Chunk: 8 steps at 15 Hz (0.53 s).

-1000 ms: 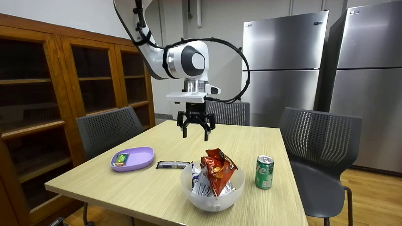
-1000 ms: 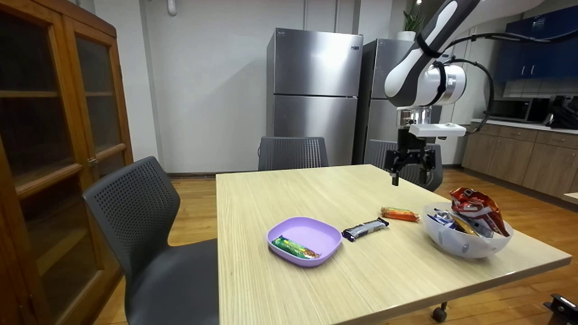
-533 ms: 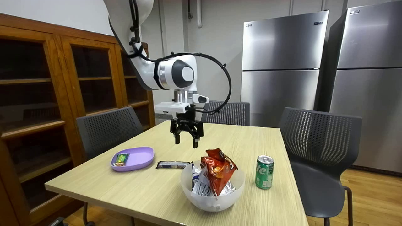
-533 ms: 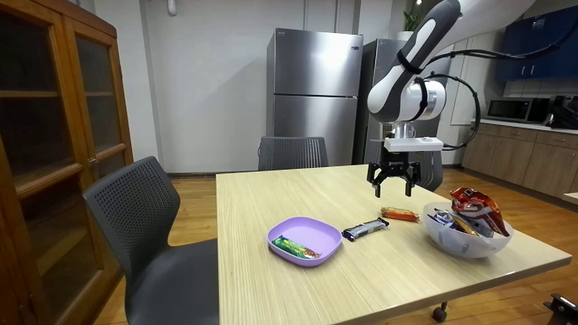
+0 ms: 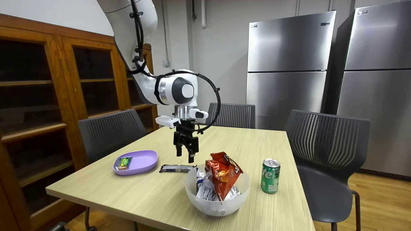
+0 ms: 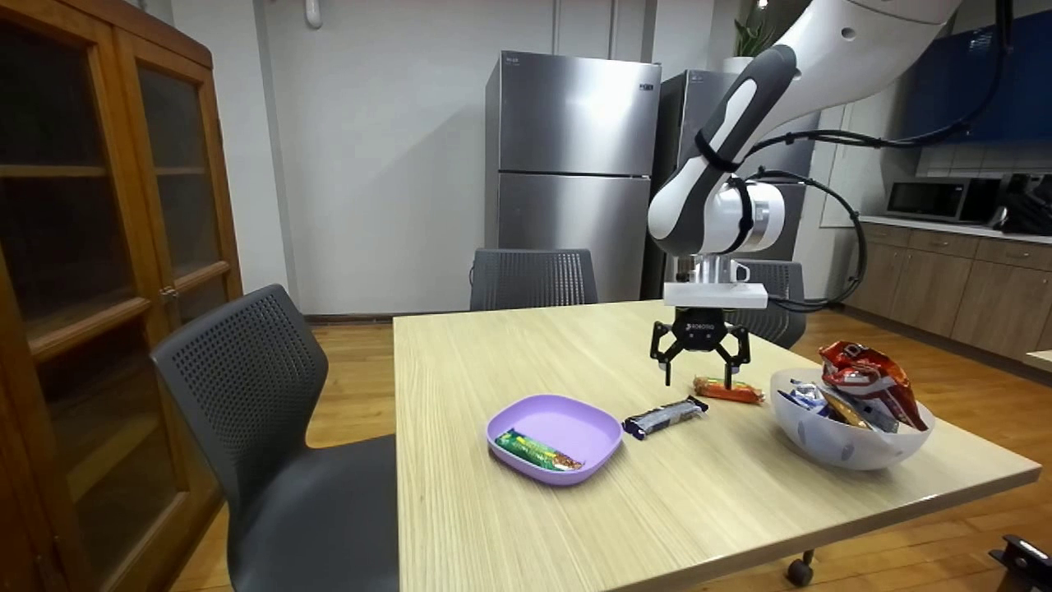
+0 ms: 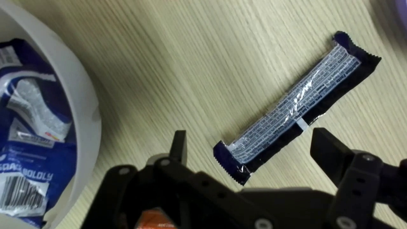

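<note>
My gripper (image 6: 698, 382) hangs open above the table with nothing between its fingers. A dark blue and silver wrapped bar (image 7: 295, 108) lies flat on the wood below, slanting across the wrist view. Both fingertips (image 7: 180, 141) appear apart from it. In an exterior view the same bar (image 5: 177, 168) is just left of and below the gripper. An orange wrapped bar (image 6: 744, 393) sits behind one finger in that exterior view. Part of this orange bar (image 7: 155, 219) peeks out beneath the gripper linkage in the wrist view.
A translucent white bowl (image 5: 218, 210) holds a red chip bag (image 5: 223, 176) and other packets. A purple plate (image 6: 567, 415) carries a green wrapped bar (image 6: 538, 450). The green can (image 5: 270, 176) stands right of the bowl. Chairs (image 6: 534, 279) surround the table.
My gripper has come down toward the table and shifted left in both exterior views. It has also turned about its vertical axis. The jaws stay open and the objects have not moved.
</note>
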Motion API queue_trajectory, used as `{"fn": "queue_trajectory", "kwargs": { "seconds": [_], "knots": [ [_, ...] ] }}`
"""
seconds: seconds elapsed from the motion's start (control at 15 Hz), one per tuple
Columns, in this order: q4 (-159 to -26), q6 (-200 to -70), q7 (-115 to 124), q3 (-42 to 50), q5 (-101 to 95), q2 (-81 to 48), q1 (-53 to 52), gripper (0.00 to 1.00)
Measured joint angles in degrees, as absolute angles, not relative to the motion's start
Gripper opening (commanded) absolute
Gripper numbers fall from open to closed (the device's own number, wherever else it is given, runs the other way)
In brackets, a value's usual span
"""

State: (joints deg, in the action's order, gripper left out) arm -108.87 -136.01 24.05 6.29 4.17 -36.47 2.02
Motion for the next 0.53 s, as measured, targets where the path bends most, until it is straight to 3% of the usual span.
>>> {"fn": "queue_trajectory", "kwargs": {
  "seconds": [0.53],
  "knots": [
    [-108.7,-141.8,31.2,6.4,9.0,-39.9,-0.3,1.0]
  ]
}}
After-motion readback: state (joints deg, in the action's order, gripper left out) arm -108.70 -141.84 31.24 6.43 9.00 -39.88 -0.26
